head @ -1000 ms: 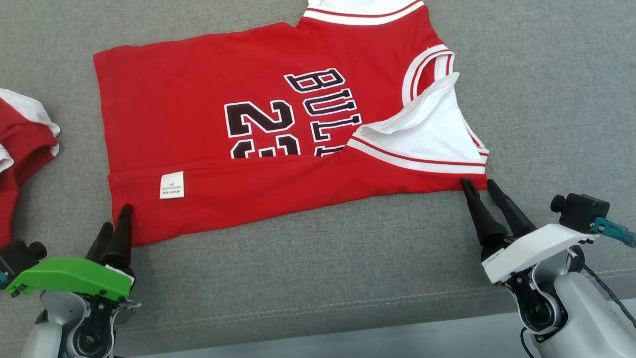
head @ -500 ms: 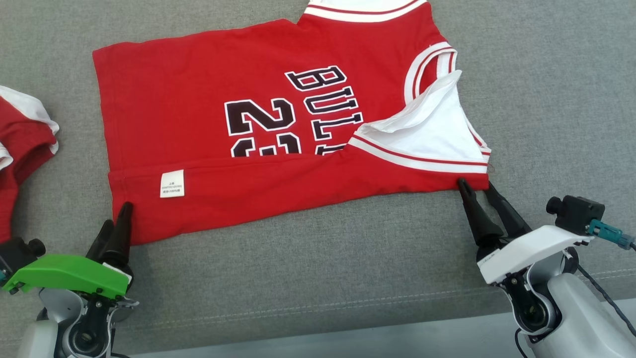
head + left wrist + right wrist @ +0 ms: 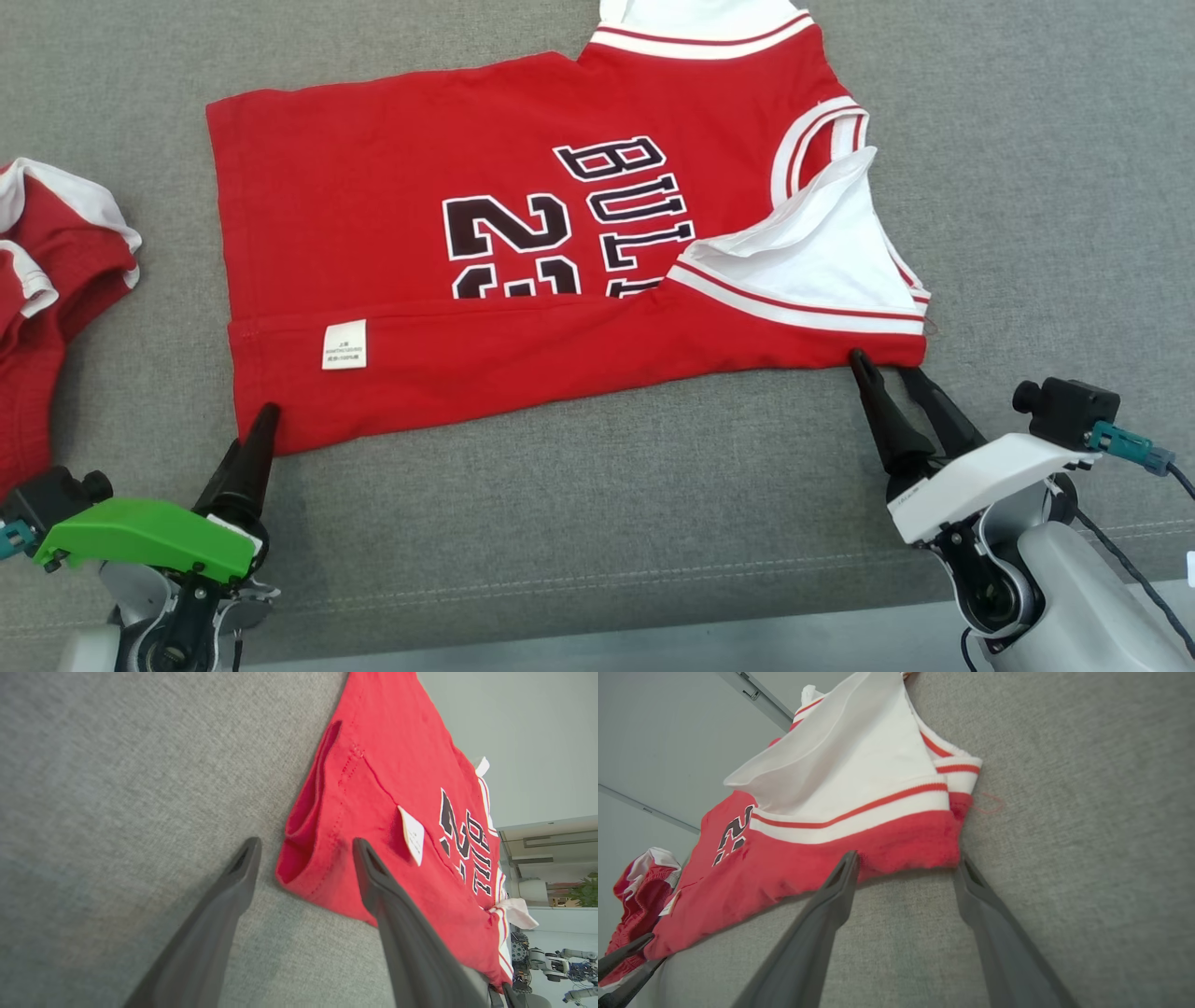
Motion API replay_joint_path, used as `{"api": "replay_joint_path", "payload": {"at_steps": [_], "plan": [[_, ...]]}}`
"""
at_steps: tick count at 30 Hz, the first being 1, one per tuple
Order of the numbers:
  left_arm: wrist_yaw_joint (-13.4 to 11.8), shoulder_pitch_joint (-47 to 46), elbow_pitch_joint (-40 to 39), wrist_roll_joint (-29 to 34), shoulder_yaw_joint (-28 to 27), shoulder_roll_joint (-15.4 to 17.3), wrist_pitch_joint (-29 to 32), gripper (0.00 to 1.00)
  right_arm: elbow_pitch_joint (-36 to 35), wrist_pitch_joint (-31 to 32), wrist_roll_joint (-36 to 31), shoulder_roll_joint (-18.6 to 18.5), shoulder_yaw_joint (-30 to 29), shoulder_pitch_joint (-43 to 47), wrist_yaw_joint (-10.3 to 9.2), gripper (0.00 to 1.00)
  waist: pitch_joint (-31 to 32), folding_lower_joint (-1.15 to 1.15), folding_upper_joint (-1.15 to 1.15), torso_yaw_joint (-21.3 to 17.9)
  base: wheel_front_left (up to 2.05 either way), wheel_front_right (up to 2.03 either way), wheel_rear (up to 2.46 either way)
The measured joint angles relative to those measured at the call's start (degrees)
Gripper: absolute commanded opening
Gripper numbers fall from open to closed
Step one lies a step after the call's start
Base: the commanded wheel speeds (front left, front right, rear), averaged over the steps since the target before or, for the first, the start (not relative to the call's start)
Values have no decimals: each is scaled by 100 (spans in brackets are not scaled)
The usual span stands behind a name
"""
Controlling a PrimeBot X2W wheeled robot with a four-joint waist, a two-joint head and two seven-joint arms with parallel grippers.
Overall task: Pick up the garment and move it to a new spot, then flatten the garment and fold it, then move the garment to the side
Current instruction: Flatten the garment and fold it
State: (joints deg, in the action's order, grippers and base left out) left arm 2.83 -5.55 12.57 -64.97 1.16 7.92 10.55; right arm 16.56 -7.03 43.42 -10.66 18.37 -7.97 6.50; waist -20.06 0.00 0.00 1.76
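The camera has swung since a second ago, and the right tool (image 3: pixel 881 366) has edged left along the hem. Its jaws stand apart and hold nothing, tips touching the shoulder corner of the red jersey (image 3: pixel 392 224), which lies flat across the upper centre of the grey fabric worktop (image 3: pixel 597 523). The left tool (image 3: pixel 306 844), also spread and empty, straddles the jersey's lower-left corner. Both arms rise from the frame's bottom corners. A second red garment (image 3: pixel 47 308) sits at the left edge.
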Motion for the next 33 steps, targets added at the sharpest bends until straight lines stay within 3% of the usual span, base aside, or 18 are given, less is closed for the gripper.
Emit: {"api": "replay_joint_path", "payload": {"at_steps": [9, 11, 12, 13, 14, 19, 21, 33], "plan": [[19, 31, -73, -167, -4, -31, 109, 100, 51, -1, -1, 15, 78, -48, 3, 100, -9, 0, 0, 11, 0, 0, 0], [19, 34, -109, -193, -18, -29, 137, 76, 67, -1, -1, 31, 100, -88, 3, 100, -16, 0, 0, -15, 0, 0, 0], [20, 34, -129, -193, -13, -26, 158, 76, 73, -2, -1, 31, 100, -92, 3, 100, -20, 0, 0, -22, 0, 0, 0], [20, 34, -142, -193, -5, -27, 159, 70, 78, -7, -1, 30, 101, -94, 5, 100, -23, 0, 0, -27, 0, 0, 0], [20, 34, -147, -193, 0, -27, 174, 55, 81, -11, -1, 33, 102, -96, 5, 100, -24, 0, 0, -32, 0, 0, 0], [45, 31, -180, -193, 53, -86, 210, 20, 112, -60, -1, 62, 102, -103, 14, 100, -25, 0, 0, -58, 0, 0, 0], [68, 29, -205, -196, 54, -110, 209, 0, 132, -85, 0, 69, 102, -116, 22, 100, -23, 0, 0, -65, 0, 0, 0], [68, 28, -236, -210, 47, -133, 201, 0, 303, -136, 0, 63, 15, -360, 54, 100, -27, 0, 0, -68, 0, 0, 0]]}}
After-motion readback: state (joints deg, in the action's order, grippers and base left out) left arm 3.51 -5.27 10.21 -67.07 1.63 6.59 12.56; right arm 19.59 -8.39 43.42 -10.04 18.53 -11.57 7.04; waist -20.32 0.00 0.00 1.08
